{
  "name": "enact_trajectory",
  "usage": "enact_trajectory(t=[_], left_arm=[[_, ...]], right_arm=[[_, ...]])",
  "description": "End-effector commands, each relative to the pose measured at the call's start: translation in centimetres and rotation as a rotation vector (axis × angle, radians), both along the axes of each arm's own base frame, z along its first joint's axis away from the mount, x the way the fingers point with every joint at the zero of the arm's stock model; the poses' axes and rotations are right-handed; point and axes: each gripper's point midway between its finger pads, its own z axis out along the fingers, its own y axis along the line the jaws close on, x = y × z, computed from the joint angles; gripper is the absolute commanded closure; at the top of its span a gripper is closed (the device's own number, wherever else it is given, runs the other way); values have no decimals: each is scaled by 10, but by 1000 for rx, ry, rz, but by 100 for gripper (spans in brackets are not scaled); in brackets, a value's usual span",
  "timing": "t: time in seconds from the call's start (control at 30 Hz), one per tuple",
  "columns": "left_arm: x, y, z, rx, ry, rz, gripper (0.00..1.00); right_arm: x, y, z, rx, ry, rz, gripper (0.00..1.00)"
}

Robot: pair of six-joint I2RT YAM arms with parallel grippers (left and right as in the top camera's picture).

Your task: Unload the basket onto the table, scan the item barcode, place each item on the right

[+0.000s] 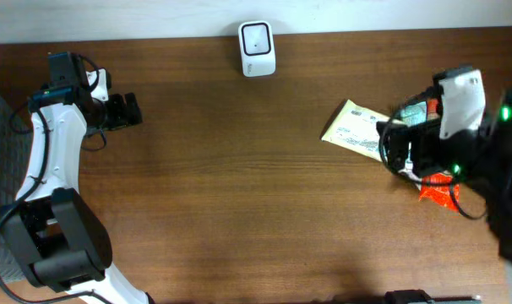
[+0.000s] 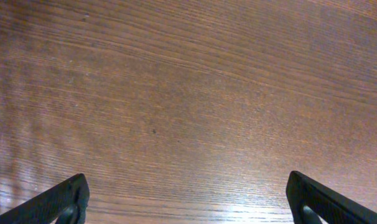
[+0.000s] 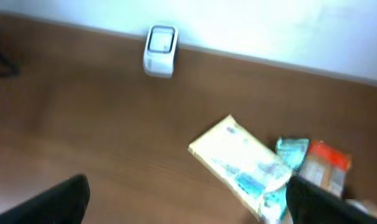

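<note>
A white barcode scanner stands at the table's far edge, also in the right wrist view as scanner. A pale yellow packet lies flat at the right; in the right wrist view this packet is blurred, with a teal packet and an orange packet beside it. My right gripper is open above the table, its right finger over the yellow packet's near end, nothing between the jaws. My left gripper is open over bare wood at the far left.
The orange packet pokes out under the right arm. The wooden table ends at a pale wall edge behind the scanner. The left arm's base sits at the front left corner.
</note>
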Motion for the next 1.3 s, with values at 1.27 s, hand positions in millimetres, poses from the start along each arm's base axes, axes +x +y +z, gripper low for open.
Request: enact_trajectory(t=[1.27], left_arm=[[3, 4, 4, 10, -14, -8, 1]], right_arm=[[-33, -18, -224, -29, -537, -70, 1]])
